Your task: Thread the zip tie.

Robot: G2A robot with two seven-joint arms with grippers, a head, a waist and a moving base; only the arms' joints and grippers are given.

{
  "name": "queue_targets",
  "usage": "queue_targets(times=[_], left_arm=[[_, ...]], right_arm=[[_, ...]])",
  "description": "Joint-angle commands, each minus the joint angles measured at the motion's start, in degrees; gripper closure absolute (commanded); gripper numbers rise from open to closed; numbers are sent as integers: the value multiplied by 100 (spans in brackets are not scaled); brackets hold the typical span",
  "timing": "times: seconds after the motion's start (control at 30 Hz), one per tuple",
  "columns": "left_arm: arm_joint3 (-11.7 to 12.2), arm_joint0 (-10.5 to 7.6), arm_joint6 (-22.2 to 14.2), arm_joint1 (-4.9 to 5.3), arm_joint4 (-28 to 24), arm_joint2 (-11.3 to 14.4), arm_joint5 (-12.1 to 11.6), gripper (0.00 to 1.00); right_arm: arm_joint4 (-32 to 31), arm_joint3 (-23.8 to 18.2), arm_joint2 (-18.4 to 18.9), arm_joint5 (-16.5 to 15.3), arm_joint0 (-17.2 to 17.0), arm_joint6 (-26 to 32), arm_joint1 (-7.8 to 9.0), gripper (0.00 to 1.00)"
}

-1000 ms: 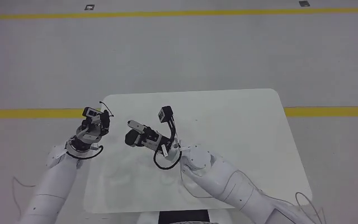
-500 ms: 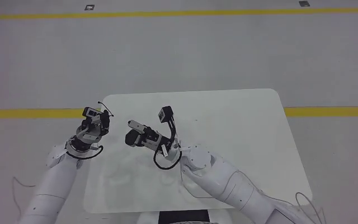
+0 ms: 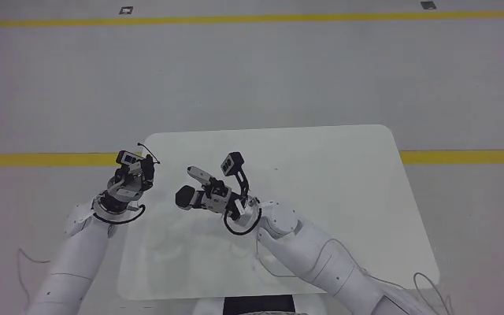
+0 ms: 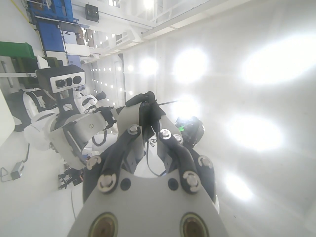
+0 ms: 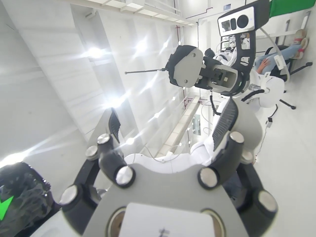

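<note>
white table (image 3: 346, 181), rounded corners

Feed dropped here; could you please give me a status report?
Left end effector shut on zip tie, tail sticking out. Right end effector open, empty, facing it. Nothing between.

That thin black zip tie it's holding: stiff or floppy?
Probably fairly stiff: the zip tie sticks out nearly straight from the left hand, unsupported, without drooping. Being so thin, it is likely very light, and its free tip would probably flex if pushed.
</note>
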Motion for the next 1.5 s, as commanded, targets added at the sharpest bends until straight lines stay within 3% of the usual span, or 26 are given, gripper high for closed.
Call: queue_targets(times=[0.0,0.33,0.43,0.63,0.8,0.87,1.27,1.47], left_arm=[[0,0,0,0,0,0,0,100],[0,0,0,0,0,0,0,100],[-108,34,221,-21,-61,31,151,100],[-114,75,203,-57,-327,14,394,100],[-97,72,161,-105,-498,89,552,100],[-74,58,107,-111,-370,109,465,100],[-74,58,107,-111,-370,109,465,100],[-282,142,315,-142,-485,146,753,100]], right_arm=[[231,79,-19,21,10,147,-42,0],[418,82,-12,54,-3,235,-73,0],[457,49,21,0,-47,177,-110,0],[378,32,232,0,-104,107,-252,0],[416,196,279,0,-67,399,-393,0],[416,196,279,0,-67,399,-393,0],[416,196,279,0,-67,399,-393,0],[416,196,279,0,-67,399,-393,0]])
